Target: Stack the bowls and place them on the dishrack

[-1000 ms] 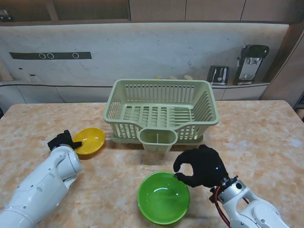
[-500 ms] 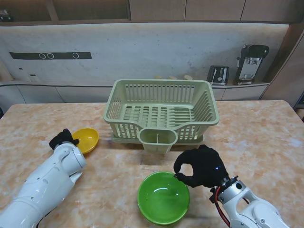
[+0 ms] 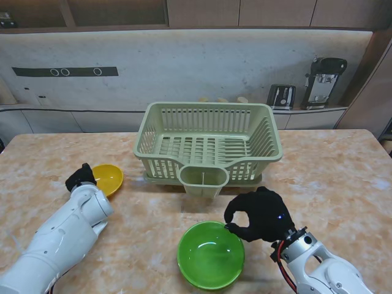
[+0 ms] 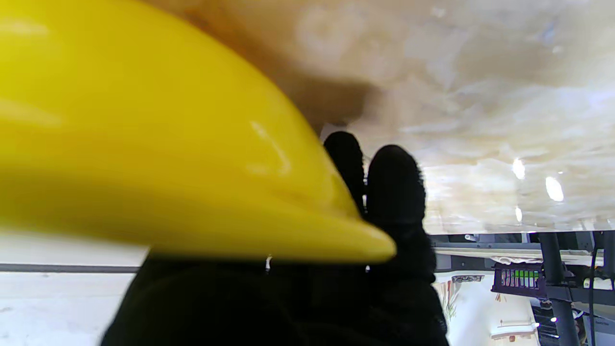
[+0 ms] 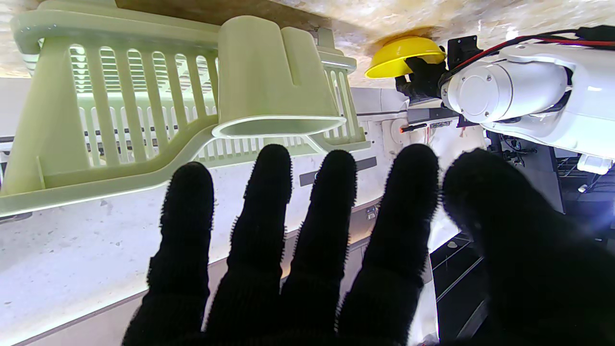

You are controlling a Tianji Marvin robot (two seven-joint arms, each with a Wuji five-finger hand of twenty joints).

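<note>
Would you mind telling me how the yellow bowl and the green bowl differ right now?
The yellow bowl looks smaller than the green bowl. The yellow one is tilted in the left hand; the green one sits level on the table, beside the right hand, ungripped. Both are plain, glossy and empty.

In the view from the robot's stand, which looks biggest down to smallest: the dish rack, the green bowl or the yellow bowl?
1. Dish rack, clearly largest.
2. Green bowl.
3. Yellow bowl, smallest as it looks, though it is tilted, partly hidden by the left robot hand and farther from the camera, so its true size against the green one is unsure.
</note>
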